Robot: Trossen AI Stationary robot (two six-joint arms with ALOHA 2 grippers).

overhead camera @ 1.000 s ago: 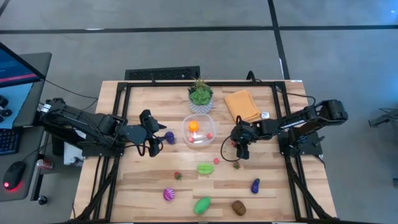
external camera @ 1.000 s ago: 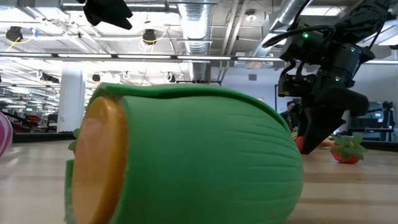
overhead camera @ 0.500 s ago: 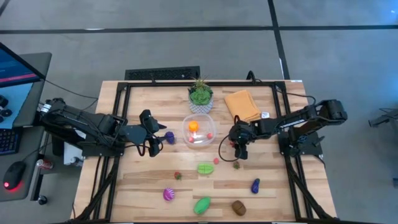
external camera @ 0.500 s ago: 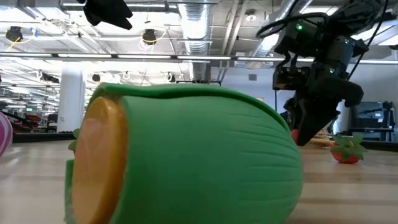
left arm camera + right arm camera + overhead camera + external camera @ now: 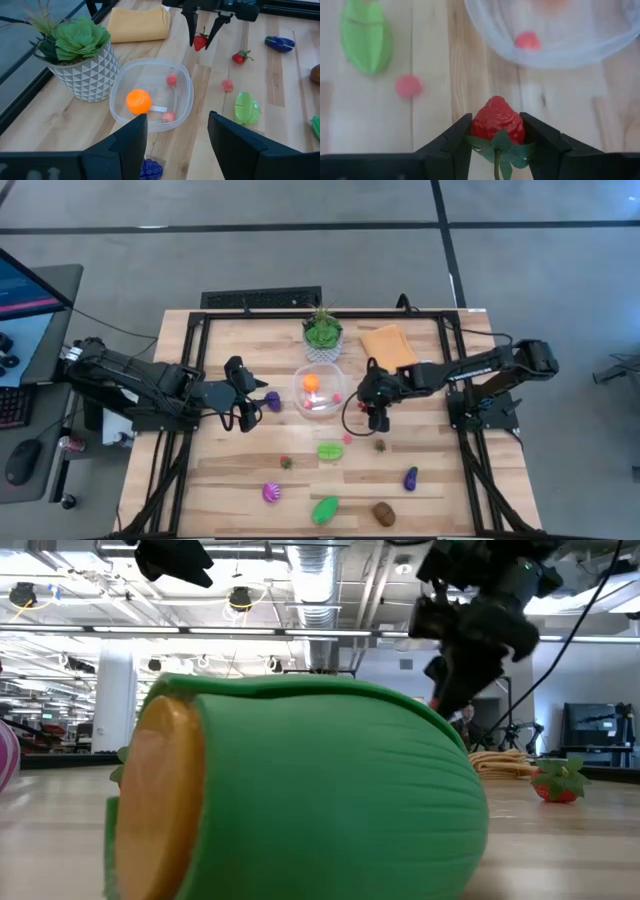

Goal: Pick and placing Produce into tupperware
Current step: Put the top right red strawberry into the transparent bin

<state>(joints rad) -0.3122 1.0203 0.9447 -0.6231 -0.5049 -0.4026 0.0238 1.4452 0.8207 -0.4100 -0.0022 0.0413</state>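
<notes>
Your left gripper (image 5: pixel 246 408) waits to the left of the clear container (image 5: pixel 319 391), its fingers parted and grasping nothing, with a purple toy (image 5: pixel 273 400) between it and the container. The container holds an orange ball (image 5: pixel 138 100) and two small pink pieces. Just right of the container, your right gripper (image 5: pixel 376 414) hangs above the table (image 5: pixel 230 470) with its fingers clenched on a red strawberry (image 5: pixel 497 120).

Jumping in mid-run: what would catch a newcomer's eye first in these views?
First, the right gripper, lifted off the table beside the clear plastic tupperware container, shut on a small red toy strawberry with green leaves. Next, the round orange toy fruit inside that container. Then the big green toy vegetable with an orange cut face filling the low view at the table's near edge.
</notes>
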